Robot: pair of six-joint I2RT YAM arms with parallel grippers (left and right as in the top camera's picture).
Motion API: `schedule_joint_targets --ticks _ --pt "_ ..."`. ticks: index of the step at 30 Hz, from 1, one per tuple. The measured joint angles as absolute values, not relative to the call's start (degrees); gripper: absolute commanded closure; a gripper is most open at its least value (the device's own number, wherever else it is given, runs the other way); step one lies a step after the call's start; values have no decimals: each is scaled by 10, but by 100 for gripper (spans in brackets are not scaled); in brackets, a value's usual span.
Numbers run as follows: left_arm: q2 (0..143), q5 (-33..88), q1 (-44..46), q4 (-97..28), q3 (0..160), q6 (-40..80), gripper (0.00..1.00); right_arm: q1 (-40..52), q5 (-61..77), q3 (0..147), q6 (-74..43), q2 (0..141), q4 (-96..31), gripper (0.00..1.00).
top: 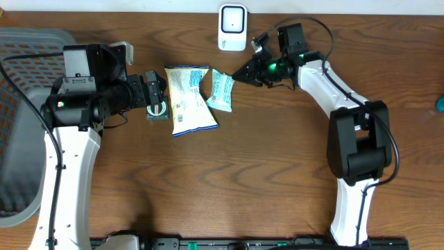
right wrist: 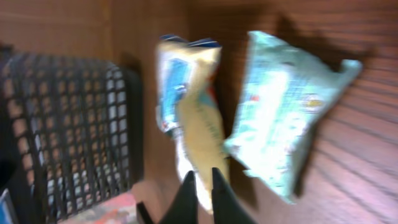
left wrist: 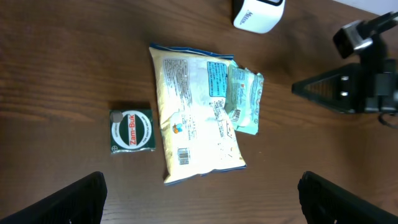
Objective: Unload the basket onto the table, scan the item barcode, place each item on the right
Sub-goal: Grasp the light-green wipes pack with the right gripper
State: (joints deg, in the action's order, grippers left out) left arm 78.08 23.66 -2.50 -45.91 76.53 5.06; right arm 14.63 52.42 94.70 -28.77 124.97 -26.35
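**Two packets lie mid-surface, neither claw holding anything**

The pale bag (top: 189,101) lies flat at the middle of the surface (top: 277,173), its barcode (left wrist: 183,155) facing up. A teal packet (top: 222,91) lies beside its right edge. The white scanner (top: 232,28) stands at the far edge. The right claw (top: 237,73) is closed and empty, just right of the packet. The left claw (top: 157,97) gapes wide above a green tin (left wrist: 131,130), beside a grey basket (top: 17,125).

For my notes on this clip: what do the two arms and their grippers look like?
The left arm and right arm share white link shells, black joint housings and loose black cables. A green light glows at the right wrist. The left gripper and right gripper are black with tapered fingers.
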Motion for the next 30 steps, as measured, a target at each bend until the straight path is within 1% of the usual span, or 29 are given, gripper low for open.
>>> schedule_joint_targets --ticks 1,4,6,7,11,17,23,30 --pt "781 236 -25 -459 765 50 2 148 526 947 -283 1246 -265 42" --pt "781 237 -25 -459 765 51 2 155 505 947 -279 1242 -292 26" --pt "781 236 -25 -459 765 51 2 162 461 947 -283 1242 -319 10" --pt "781 236 -25 -459 765 50 2 166 439 946 -286 1242 -328 7" --pt "781 236 -25 -459 765 51 2 192 342 945 -297 1242 -336 4" --pt "781 236 -25 -459 765 51 2 242 231 945 -311 1242 -326 6" --pt "781 236 -25 -459 765 51 2 269 173 945 -322 1243 -313 7" --pt "781 236 -25 -459 765 51 2 262 150 944 -331 1244 -299 14"
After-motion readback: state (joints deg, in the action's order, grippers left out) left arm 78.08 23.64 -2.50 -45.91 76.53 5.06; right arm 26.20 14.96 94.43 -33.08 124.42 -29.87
